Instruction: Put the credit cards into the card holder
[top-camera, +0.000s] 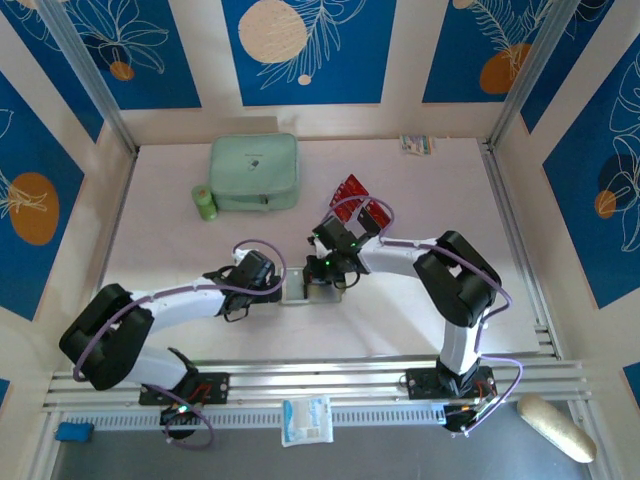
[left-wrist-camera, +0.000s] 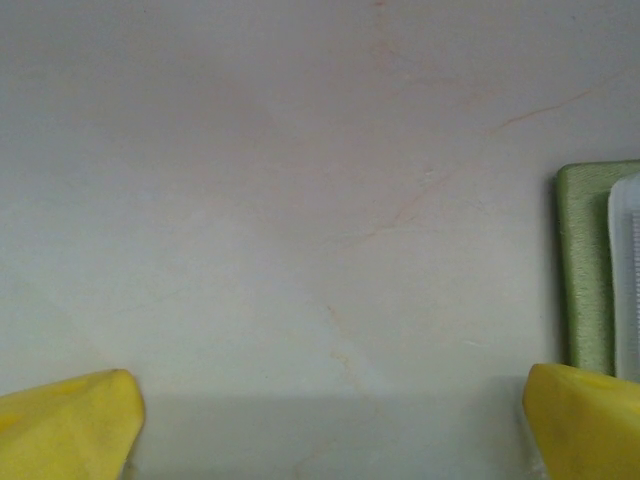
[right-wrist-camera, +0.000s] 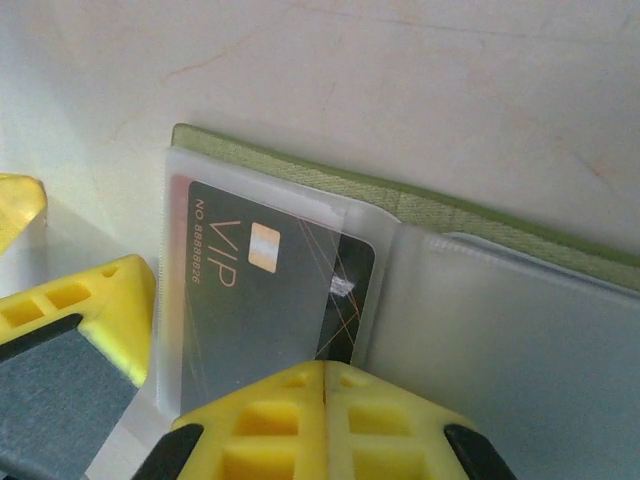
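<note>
The olive-green card holder (right-wrist-camera: 300, 172) lies open on the table, its clear pockets facing up. A black credit card (right-wrist-camera: 250, 290) marked VIP sits mostly inside the left pocket, with one corner sticking out at the fold. My right gripper (right-wrist-camera: 327, 375) is shut, its fingertips together on the card's near edge. My left gripper (left-wrist-camera: 330, 420) is open over bare table, the card holder's edge (left-wrist-camera: 585, 270) beside its right finger. One of its yellow fingers (right-wrist-camera: 85, 300) rests at the holder's left side. Red credit cards (top-camera: 357, 192) lie on the table beyond the right gripper (top-camera: 327, 270).
A large mint-green zip case (top-camera: 254, 172) lies at the back left with a small green cylinder (top-camera: 205, 203) beside it. A small packet (top-camera: 417, 144) lies by the back wall. A white packet (top-camera: 306, 420) and a beige object (top-camera: 553, 425) sit off the table's front.
</note>
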